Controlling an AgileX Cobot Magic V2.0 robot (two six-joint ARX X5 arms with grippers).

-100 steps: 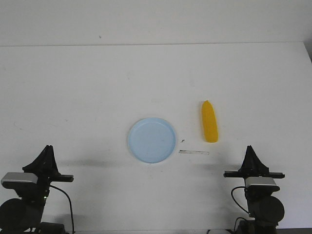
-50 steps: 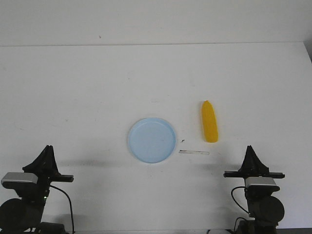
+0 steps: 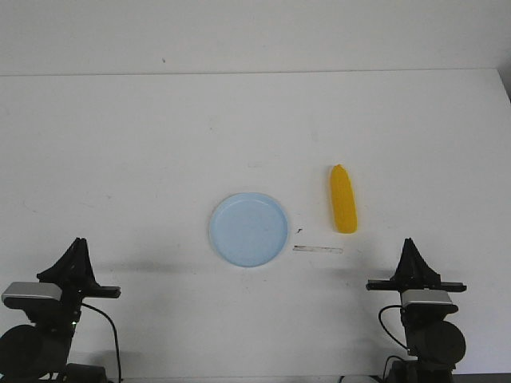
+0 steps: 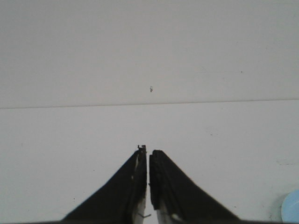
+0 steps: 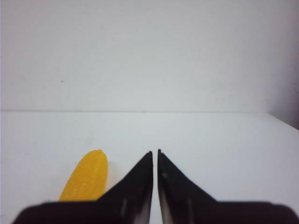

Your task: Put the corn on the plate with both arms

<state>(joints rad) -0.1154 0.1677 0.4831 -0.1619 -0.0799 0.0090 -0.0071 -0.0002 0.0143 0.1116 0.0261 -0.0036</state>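
The yellow corn (image 3: 343, 199) lies lengthwise on the white table, right of centre, its tapered end pointing away from me. A pale blue plate (image 3: 248, 229) rests flat just left of it, with nothing on it. My left gripper (image 3: 77, 247) sits near the table's front left, shut and holding nothing. At the front right, my right gripper (image 3: 410, 247) is also shut and holding nothing. In the right wrist view the corn (image 5: 86, 177) shows beside the right gripper (image 5: 155, 151), well apart from it. A sliver of the plate (image 4: 292, 207) shows in the left wrist view beside the left gripper (image 4: 148, 150).
A thin pale strip (image 3: 318, 250) and a small dark speck (image 3: 299, 230) lie on the table between plate and corn. The table's far edge (image 3: 255, 73) meets a plain wall.
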